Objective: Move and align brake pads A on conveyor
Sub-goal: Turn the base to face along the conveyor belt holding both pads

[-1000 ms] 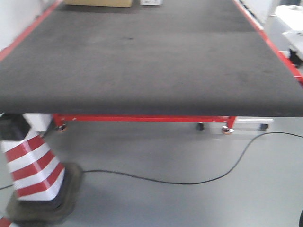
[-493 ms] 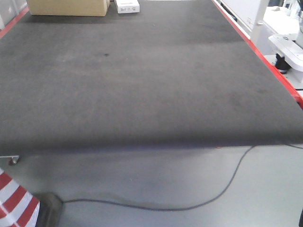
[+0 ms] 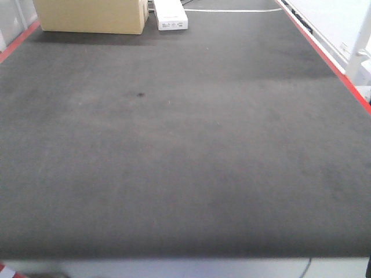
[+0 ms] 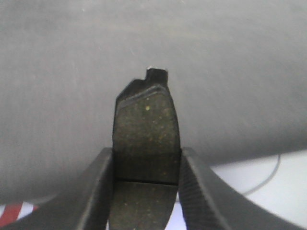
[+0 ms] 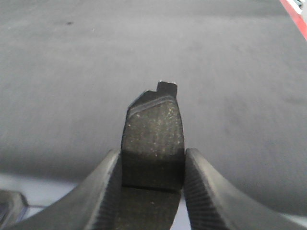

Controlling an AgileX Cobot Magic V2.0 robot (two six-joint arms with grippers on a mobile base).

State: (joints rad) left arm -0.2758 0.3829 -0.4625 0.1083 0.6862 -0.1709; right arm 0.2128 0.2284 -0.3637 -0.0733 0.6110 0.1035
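No brake pad is clamped in the L tool (image 4: 146, 160), none in the R tool (image 5: 152, 160), over the belt (image 3: 185, 150). Box (image 3: 90, 14) seen at 11 o'clock.

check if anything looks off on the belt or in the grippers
Nothing damaged or spilled. The left gripper is empty, the right gripper too, both closed. A cardboard box and white device sit at the conveyor's far end; a small dark spot marks it.
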